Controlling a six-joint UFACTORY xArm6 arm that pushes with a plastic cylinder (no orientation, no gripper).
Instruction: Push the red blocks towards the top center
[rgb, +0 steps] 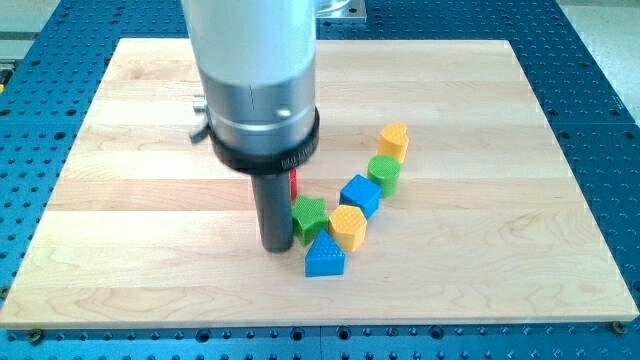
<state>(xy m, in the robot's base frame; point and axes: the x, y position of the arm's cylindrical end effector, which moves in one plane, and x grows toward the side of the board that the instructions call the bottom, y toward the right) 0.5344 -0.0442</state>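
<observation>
Progress: hardly begun; our tip stands at mid-bench, just left of the green star block.
Red block: a sliver behind the rod, well short of top centre.
End effector: bare rod, holding nothing.
Left: push upward.

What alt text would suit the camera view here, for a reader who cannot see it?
My tip rests on the wooden board, just left of a green star block, with a red block mostly hidden behind the rod. A blue triangular block, two yellow blocks, a blue cube and a green cylinder curve up to the right.
</observation>
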